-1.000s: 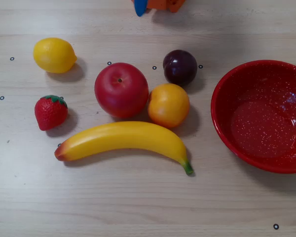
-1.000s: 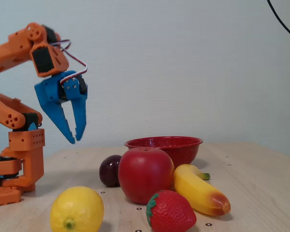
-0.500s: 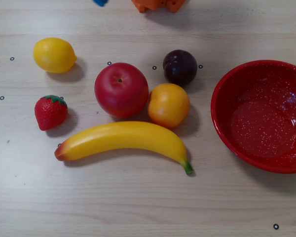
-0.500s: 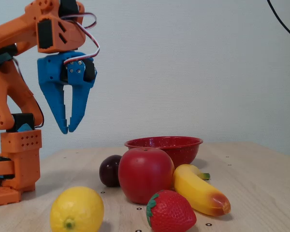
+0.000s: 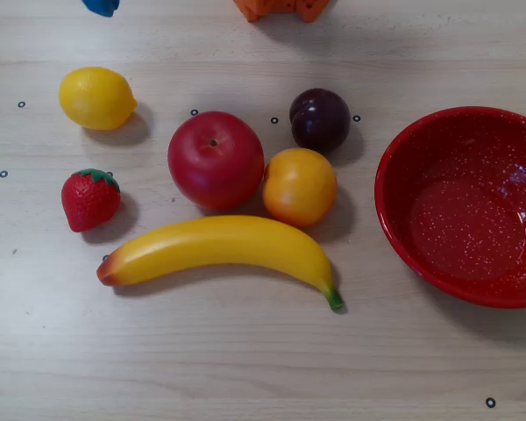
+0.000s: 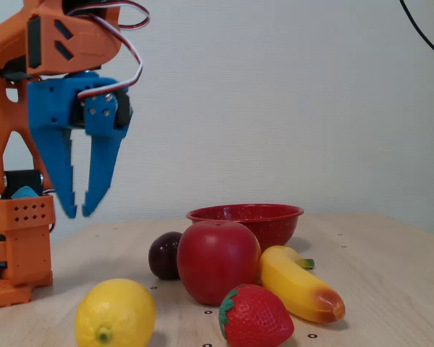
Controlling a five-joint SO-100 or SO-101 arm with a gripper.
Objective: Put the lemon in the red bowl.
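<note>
From my overhead feed I start at the left edge of the table (image 5: 245, 360), where only a blue tip of the gripper (image 5: 101, 6) pokes in at the top, well apart from everything below it. In the fixed view the gripper (image 6: 78, 212) hangs off the orange arm (image 6: 50, 40) at the left of the picture, fingers pointing down, high above the wood. I see its jaws spread a little, a clear gap between the two blue fingers (image 6: 100, 163), with nothing between them.

The lemon (image 5: 96, 97) lies untouched on the table at upper left in the overhead view, its nub pointing right. In the fixed view the lemon (image 6: 116, 314) sits nearest the camera, below and a bit right of the gripper.

Below the lemon in the overhead view lies the strawberry (image 5: 90, 198). Moving right, I reach the red apple (image 5: 216, 159), stem dimple up, with the banana (image 5: 219, 251) curving along beneath it. The orange fruit (image 5: 299, 187) sits just beside the apple on its right, seemingly touching it, and the dark plum (image 5: 320, 119) rests just above that.

Far right, the red bowl (image 5: 394, 228) stands upright with only its speckled inside showing, cut by the picture's edge. It stands apart from the fruit, and the lemon is well apart from it, across the whole spread.
</note>
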